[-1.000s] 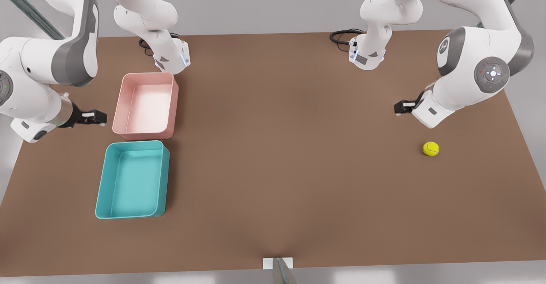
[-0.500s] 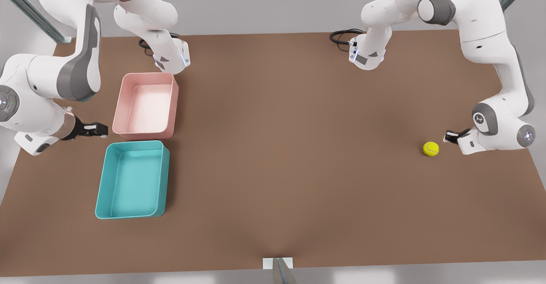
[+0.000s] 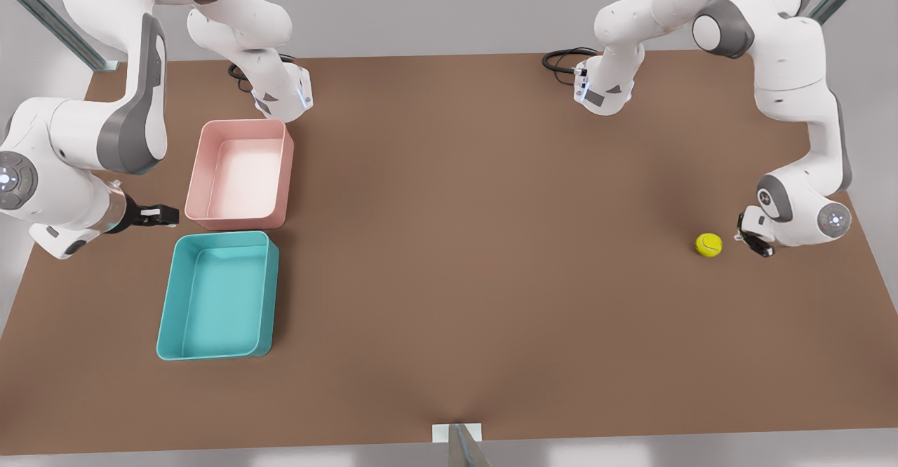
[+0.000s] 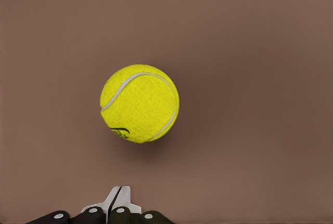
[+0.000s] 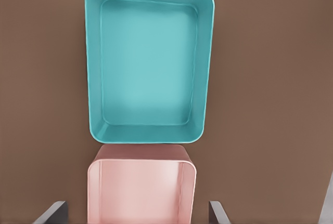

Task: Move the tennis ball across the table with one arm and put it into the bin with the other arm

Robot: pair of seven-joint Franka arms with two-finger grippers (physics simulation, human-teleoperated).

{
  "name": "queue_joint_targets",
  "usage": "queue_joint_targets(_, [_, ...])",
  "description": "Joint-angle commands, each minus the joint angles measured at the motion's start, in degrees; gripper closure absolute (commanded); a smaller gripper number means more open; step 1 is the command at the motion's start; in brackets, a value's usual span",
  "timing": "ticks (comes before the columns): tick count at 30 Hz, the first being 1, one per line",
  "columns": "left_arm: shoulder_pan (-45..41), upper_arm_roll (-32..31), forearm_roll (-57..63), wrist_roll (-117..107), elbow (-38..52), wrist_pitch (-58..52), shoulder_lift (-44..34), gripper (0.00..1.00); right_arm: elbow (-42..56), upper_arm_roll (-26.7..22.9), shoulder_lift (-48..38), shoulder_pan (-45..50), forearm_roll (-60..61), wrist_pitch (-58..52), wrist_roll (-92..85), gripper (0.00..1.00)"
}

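Though near the tennis ball (image 3: 708,245), left hand (image 3: 754,242) half-hidden.

A teal bin (image 5: 150,63) touches a pink bin (image 5: 140,187) end to end on the brown table (image 5: 270,99).

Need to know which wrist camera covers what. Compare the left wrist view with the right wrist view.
Only the left wrist view shows the ball, lying free on the table just ahead of the left gripper, whose fingers are shut. Only the right wrist view shows the teal bin and the pink bin, with the right gripper open. Both show the brown table.
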Motion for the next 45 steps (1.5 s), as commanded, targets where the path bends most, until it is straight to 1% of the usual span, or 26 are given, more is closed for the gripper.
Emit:
queue_joint_targets(1, [-0.3,0.0,0.4,17.9,-0.1,6.3,0.6,0.79,0.0,0.0,-0.1,0.0,0.0,-0.4,-0.3,0.00])
queue_joint_targets(3, [-0.4,0.0,0.4,18.1,-0.1,6.3,0.7,0.79,-0.5,0.0,-0.1,0.0,0.0,-0.4,-0.3,0.00])
queue_joint_targets(6, [-0.4,0.0,0.4,29.6,-0.1,5.2,1.4,0.79,-0.7,0.0,0.0,0.0,0.0,-0.4,-0.3,0.00])
queue_joint_targets(9, [-0.3,0.0,0.3,32.8,-0.1,5.1,1.4,0.79,-0.7,0.0,0.0,0.0,0.0,-0.4,-0.3,0.00])
queue_joint_targets(11, [-0.5,0.0,0.0,27.3,-0.1,2.2,1.4,0.79,-0.7,0.0,0.5,-0.1,0.0,-0.4,-0.4,0.00])
queue_joint_targets(13, [-0.9,0.0,0.0,25.4,-0.1,2.1,1.4,0.79,-0.7,0.0,0.5,-0.6,0.0,-0.4,-0.4,0.00])
queue_joint_targets(17, [-0.6,0.2,0.4,25.6,-0.1,0.4,2.3,0.79,-0.8,0.0,0.8,-0.7,0.0,-0.4,-0.4,0.00])
queue_joint_targets(24, [-1.3,0.3,0.1,23.8,0.0,0.6,2.8,0.79,-0.8,0.0,0.7,-0.8,0.0,-0.5,-0.4,0.00])
queue_joint_targets(28, [-6.9,0.3,-1.6,16.9,0.4,0.7,2.8,0.79,-0.8,0.0,1.3,-1.1,0.0,0.1,-0.4,0.00])
queue_joint_targets(29, [-9.2,0.3,-2.2,13.8,0.8,0.7,2.8,0.79,-0.8,0.0,1.3,-1.1,0.0,0.2,-0.4,0.00])
queue_joint_targets(31, [-15.6,-0.4,-2.3,0.1,0.6,-1.3,-0.3,0.79,-0.8,0.0,1.4,-1.1,0.0,0.2,-0.4,0.00])
queue_joint_targets(33, [-18.7,-8.5,-3.6,-23.0,-1.1,-4.4,-2.4,0.79,-0.8,0.0,1.4,-1.1,0.0,0.2,-0.4,0.00])
queue_joint_targets(34, [-19.3,-13.1,-7.8,-36.3,-2.6,-4.3,-2.3,0.79,-0.8,0.0,1.4,-1.1,0.0,0.2,-0.4,0.00])
queue_joint_targets(35, [-20.0,-20.9,-10.0,-57.2,-2.6,-4.0,-2.1,0.79,-0.8,-0.1,1.4,-1.1,0.0,0.2,-0.4,0.00])
queue_joint_targets(36, [-20.2,-25.0,-21.9,-78.3,-1.1,-3.5,-2.2,0.79,-0.8,0.0,1.3,-1.1,0.0,0.2,-0.4,0.00])
queue_joint_targets(37, [-19.2,-24.9,-23.7,-80.5,2.0,-6.3,-3.1,0.79,-0.8,0.0,1.3,-1.1,0.0,0.2,-0.4,0.00])
queue_joint_targets(38, [-18.8,-21.6,-23.3,-81.7,7.3,-16.1,-5.2,0.79,-0.8,0.0,1.3,-1.1,0.0,0.2,-0.4,0.00])
queue_joint_targets(39, [-18.0,-20.0,-23.3,-85.3,9.7,-21.0,-7.3,0.79,-0.8,0.0,1.3,-1.1,0.0,0.2,-0.4,0.00])
queue_joint_targets(41, [-17.3,-18.8,-21.5,-91.7,10.4,-24.1,-10.1,0.79,-0.8,0.0,1.4,-1.1,-0.1,0.2,-0.4,0.00])
queue_joint_targets(42, [-17.7,-16.5,-17.7,-94.3,15.1,-29.5,-9.9,0.69,-0.8,0.0,1.4,-1.1,-0.1,0.2,-0.4,0.00])
queue_joint_targets(43, [-22.2,-11.2,-12.4,-102.7,23.2,-47.0,-9.3,0.00,-0.8,0.0,1.8,-1.1,-0.1,0.1,-0.4,0.00])
queue_joint_targets(44, [-29.5,-4.8,-1.2,-112.6,35.3,-61.8,-9.2,0.00,-0.7,0.1,2.2,-0.9,-0.1,0.0,-0.4,0.00])
queue_joint_targets(45, [-28.2,-7.2,-2.5,-115.1,36.0,-63.3,-14.2,0.00,0.2,0.2,3.6,-0.4,-0.2,-0.1,-0.1,0.00])
